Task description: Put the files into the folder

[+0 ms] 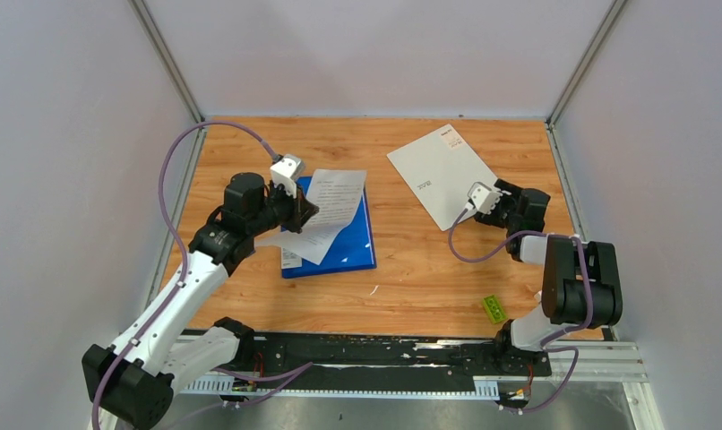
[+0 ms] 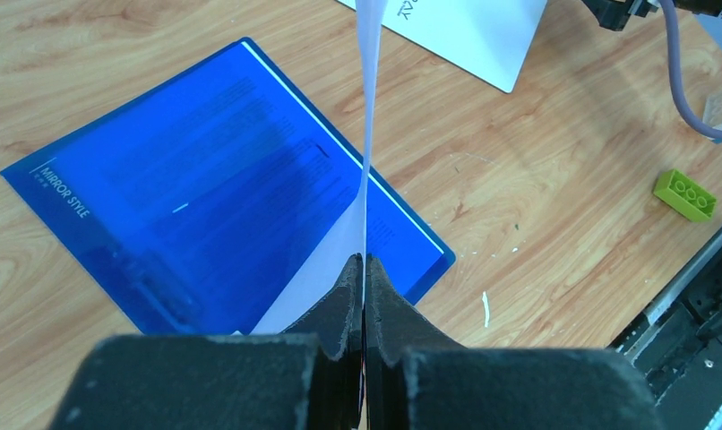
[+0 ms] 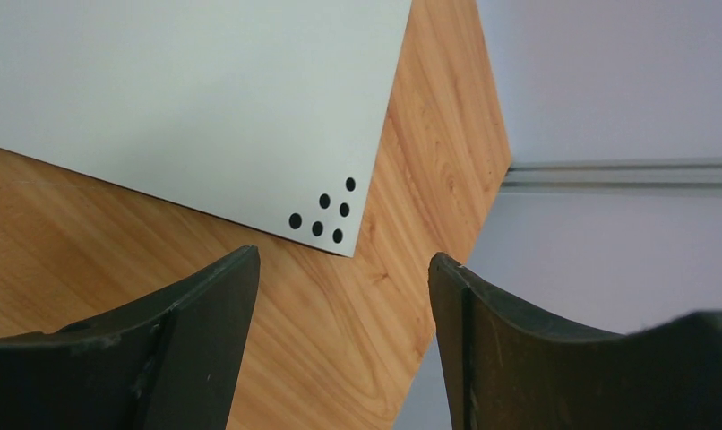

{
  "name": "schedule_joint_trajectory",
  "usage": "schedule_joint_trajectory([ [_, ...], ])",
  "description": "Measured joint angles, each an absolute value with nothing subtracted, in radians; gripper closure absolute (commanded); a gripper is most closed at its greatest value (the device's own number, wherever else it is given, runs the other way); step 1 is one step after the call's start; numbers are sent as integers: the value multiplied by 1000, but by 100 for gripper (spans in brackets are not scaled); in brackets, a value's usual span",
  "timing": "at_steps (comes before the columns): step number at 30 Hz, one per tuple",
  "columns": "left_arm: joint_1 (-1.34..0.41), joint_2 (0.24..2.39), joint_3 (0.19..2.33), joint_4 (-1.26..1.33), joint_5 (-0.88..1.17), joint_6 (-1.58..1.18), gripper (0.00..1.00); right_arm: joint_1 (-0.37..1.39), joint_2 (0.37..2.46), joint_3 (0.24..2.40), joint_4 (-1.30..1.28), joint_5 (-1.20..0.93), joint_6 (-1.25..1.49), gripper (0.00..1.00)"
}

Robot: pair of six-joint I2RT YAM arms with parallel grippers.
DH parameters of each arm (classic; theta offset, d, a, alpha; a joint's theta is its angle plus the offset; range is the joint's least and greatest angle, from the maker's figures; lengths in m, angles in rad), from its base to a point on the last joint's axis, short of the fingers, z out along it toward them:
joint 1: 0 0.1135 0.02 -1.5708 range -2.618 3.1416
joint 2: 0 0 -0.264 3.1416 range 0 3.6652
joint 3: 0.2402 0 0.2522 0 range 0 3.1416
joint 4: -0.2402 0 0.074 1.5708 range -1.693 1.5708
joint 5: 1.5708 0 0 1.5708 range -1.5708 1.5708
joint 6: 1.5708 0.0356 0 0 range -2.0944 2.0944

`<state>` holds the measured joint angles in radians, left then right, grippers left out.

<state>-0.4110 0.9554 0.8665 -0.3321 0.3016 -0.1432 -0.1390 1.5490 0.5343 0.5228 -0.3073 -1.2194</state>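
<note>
White printed paper sheet [image 1: 335, 199]: clamped edge-on in left jaws, held over blue plastic folder [image 2: 160, 206] on wooden table [image 1: 429, 269]. Right jaws: apart, empty, near pale grey cover [image 1: 438, 170]. Handling, I'd say: lower sheet flat, feed its edge under folder flap.

Pale grey cover [image 1: 438, 170], green brick [image 1: 494, 308] and a white scrap [image 1: 373, 289] on the wooden surface [image 1: 411, 269]

The cover lay flat with its corner of six black dots just ahead of the right gripper [image 3: 344, 260], in line with the gap between its fingers; a small red mark sat at the cover's far corner. The studded brick rested well behind that gripper, towards the black rail [image 1: 384, 349] at the surface's near edge, and well off to the right of the left gripper [image 2: 365, 264]. The thin scrap lay near the left gripper, to its right.
</note>
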Motion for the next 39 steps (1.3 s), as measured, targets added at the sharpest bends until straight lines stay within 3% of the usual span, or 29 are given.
schedule_joint_trajectory([
  [11, -411, 966, 867, -324, 331, -154, 100, -139, 1601, 532, 626, -334, -1331, 31],
  [31, -411, 975, 867, -321, 343, -155, 100, -138, 1671, 546, 555, -352, -1396, 37],
  [39, -411, 975, 867, -321, 343, -155, 100, -116, 1740, 549, 676, -354, -1418, 49],
])
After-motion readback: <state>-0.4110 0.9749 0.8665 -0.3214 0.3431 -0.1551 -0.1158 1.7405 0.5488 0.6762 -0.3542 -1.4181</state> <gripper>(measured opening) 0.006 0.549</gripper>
